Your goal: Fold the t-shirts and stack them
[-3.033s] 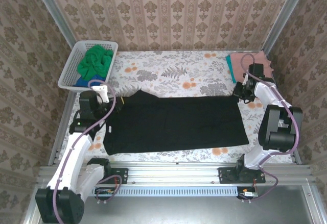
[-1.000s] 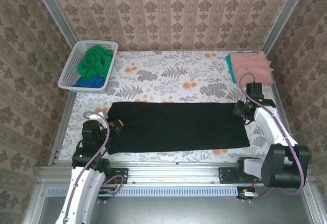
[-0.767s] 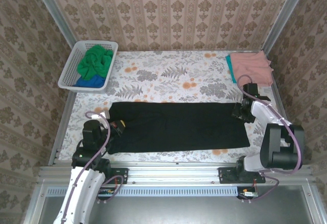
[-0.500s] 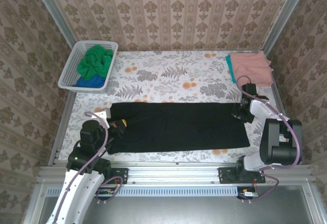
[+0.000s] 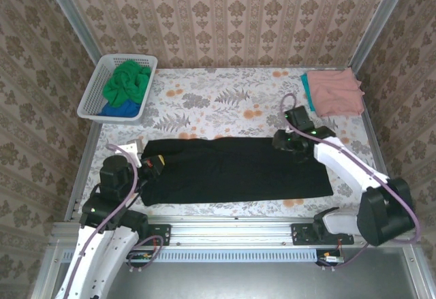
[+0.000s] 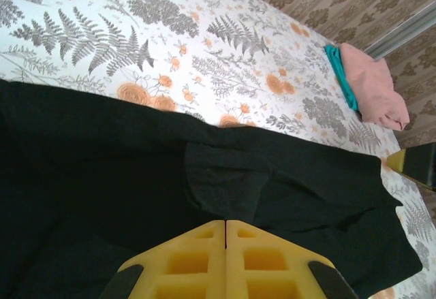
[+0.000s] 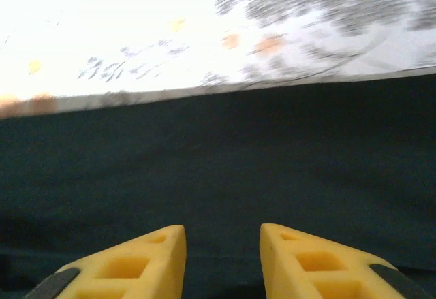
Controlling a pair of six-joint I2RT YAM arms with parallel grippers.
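The black t-shirt [image 5: 238, 173] lies folded into a long strip across the near half of the table. My left gripper [image 5: 155, 165] sits at its left end. In the left wrist view its fingers meet, shut, above the black t-shirt [image 6: 221, 183], with nothing between them. My right gripper [image 5: 281, 140] hovers over the strip's far edge, right of centre. In the right wrist view the right gripper [image 7: 223, 234] is open with only flat black t-shirt [image 7: 218, 163] below it.
A white basket [image 5: 92, 98] at the back left holds a green t-shirt [image 5: 126, 81] over a blue one [image 5: 116, 110]. A folded pink t-shirt [image 5: 334, 91] rests on a teal one [image 5: 307, 91] at the back right corner. Flowered tablecloth [image 5: 225, 101] lies behind the strip.
The right arm has swung left from the strip's right end to its far edge near the middle. The left gripper has stayed shut at the left end, shifting only slightly.
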